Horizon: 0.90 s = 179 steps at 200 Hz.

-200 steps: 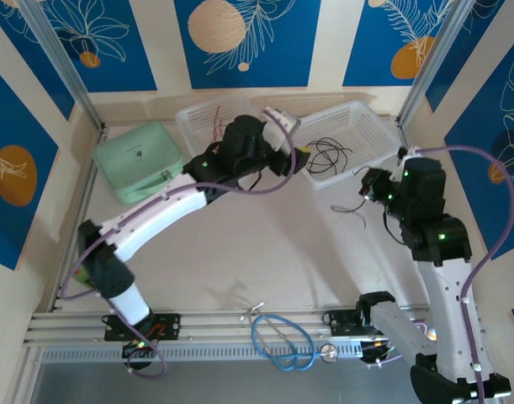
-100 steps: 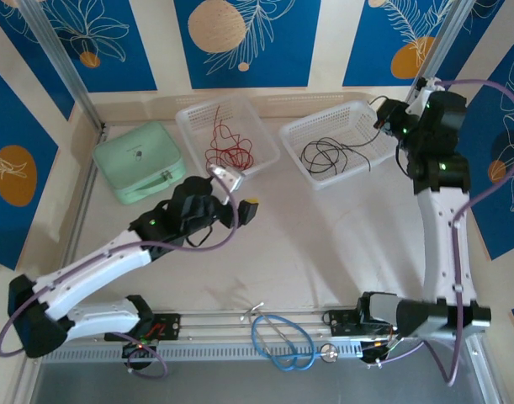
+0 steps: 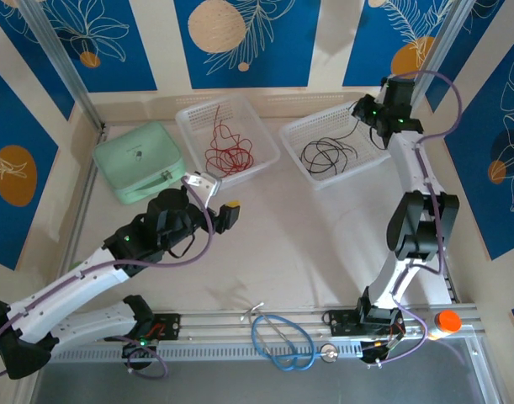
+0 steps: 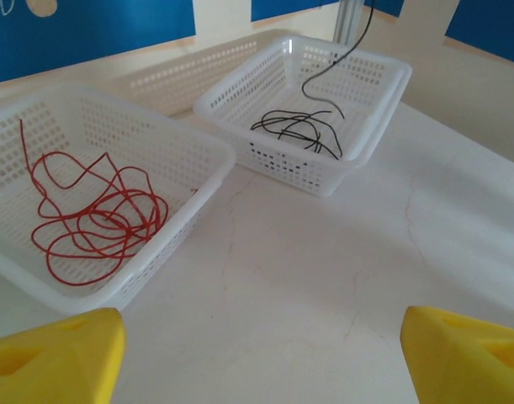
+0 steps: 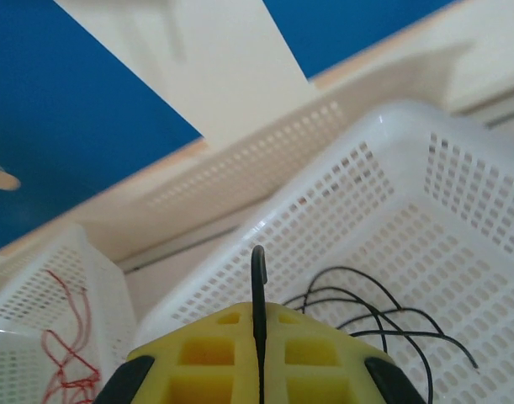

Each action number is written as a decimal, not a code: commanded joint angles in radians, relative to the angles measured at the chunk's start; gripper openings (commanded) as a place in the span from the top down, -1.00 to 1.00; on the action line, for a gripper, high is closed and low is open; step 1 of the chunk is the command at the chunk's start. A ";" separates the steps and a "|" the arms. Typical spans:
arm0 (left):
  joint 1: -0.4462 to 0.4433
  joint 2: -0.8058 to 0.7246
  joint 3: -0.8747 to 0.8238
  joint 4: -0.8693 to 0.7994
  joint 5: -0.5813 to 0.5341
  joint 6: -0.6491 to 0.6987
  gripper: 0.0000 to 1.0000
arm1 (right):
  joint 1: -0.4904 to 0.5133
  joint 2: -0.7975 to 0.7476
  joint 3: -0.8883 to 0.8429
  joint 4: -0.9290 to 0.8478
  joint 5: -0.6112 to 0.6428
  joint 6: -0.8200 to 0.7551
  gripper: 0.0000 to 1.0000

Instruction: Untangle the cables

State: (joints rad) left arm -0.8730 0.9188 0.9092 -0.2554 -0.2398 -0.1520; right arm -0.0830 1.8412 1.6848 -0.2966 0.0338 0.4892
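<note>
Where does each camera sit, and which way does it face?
Top: above and behind, looking down on the table; left arm and right arm show.
Left wrist: low over the table, facing the left basket with red cables and right basket with black cables; its open jaws show.
Right wrist: above the right basket, looking in; jaws pinch a black cable.
All share both baskets.

We look across the pale bench (image 4: 324, 278) at two white baskets set close together. The left basket (image 4: 168, 244) holds the red cables (image 4: 92, 227) in loose, overlapping loops. The right basket (image 4: 303, 167) holds the black cables (image 4: 299, 130) in a small flat heap, and one black strand (image 4: 345, 55) runs up from it to the top edge. Our left claw (image 4: 257, 358) stands wide apart, its yellow fingers (image 4: 55, 353) at the bottom corners, gripping nothing.
</note>
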 commanded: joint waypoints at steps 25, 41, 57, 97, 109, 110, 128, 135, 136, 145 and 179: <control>-0.006 -0.034 -0.014 -0.030 -0.040 0.036 -0.90 | 0.016 0.133 0.075 -0.114 0.050 0.035 0.72; -0.004 -0.053 -0.028 -0.033 -0.068 0.047 -1.00 | 0.010 0.178 0.137 -0.199 0.040 0.045 0.23; -0.005 -0.084 -0.044 -0.036 -0.106 0.055 -1.00 | 0.009 0.181 0.155 -0.228 0.031 0.038 -0.12; 0.014 -0.136 -0.061 -0.060 -0.344 0.067 -0.99 | 0.017 0.057 0.089 -0.242 0.070 0.014 -0.57; 0.044 -0.142 -0.069 -0.052 -0.434 0.077 -0.99 | 0.021 -0.016 0.023 -0.228 0.095 0.003 -0.64; 0.048 -0.142 -0.070 -0.049 -0.440 0.078 -0.99 | 0.022 -0.020 0.017 -0.227 0.098 0.001 -0.64; 0.154 -0.154 -0.106 0.003 -0.485 0.096 -0.99 | 0.029 -0.171 -0.134 -0.178 0.139 -0.020 -0.67; 0.213 -0.159 -0.127 0.033 -0.496 0.085 -0.99 | 0.030 -0.235 -0.210 -0.157 0.154 -0.028 -0.67; 0.217 -0.160 -0.131 0.038 -0.496 0.082 -0.99 | 0.030 -0.244 -0.221 -0.153 0.157 -0.030 -0.67; 0.299 -0.171 -0.174 0.102 -0.486 0.078 -0.99 | 0.031 -0.331 -0.325 -0.113 0.171 -0.043 -0.67; 0.459 -0.218 -0.584 0.815 -0.435 0.276 -0.99 | 0.028 -0.645 -0.788 0.175 0.244 -0.142 -0.67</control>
State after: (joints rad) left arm -0.4843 0.7155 0.5529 0.0387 -0.6449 -0.0059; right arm -0.0563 1.3239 1.1400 -0.3195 0.1986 0.4389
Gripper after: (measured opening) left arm 0.997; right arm 0.835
